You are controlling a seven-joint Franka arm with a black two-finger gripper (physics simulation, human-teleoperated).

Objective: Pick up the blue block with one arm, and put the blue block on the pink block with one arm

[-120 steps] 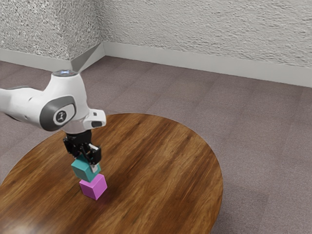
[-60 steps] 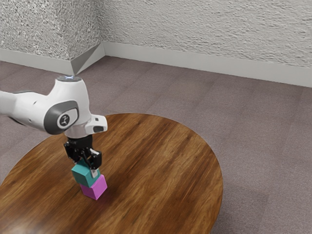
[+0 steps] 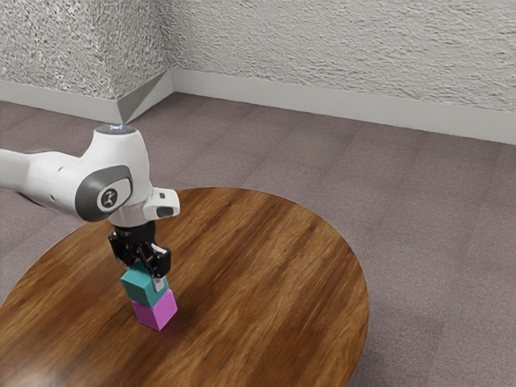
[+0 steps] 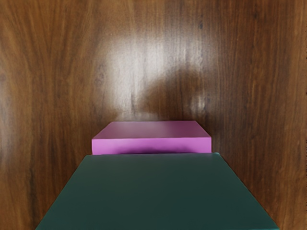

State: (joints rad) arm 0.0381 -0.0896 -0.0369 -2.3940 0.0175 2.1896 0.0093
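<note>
Lowered since a second ago, the arm (image 3: 89, 189) has brought the blue block (image 3: 135, 286) down from just above the pink block (image 3: 158, 310) until the two appear to touch. The round wooden surface (image 3: 266, 266) carries nothing else, and nothing stands in the way. The blue block, teal in these renders, sits on the pink one but shifted toward the exterior view's left. In the wrist view the blue block (image 4: 153, 191) lies just under the hand, and part of the pink block's top (image 4: 152, 136) shows beyond its far edge, with the surface (image 4: 153, 57) behind. The fingers (image 3: 145, 278) look clamped on the blue block from two sides. I judge this the placing step, nearly done. Next calls for letting go gently and lifting straight up, since the offset stack could tip.
</note>
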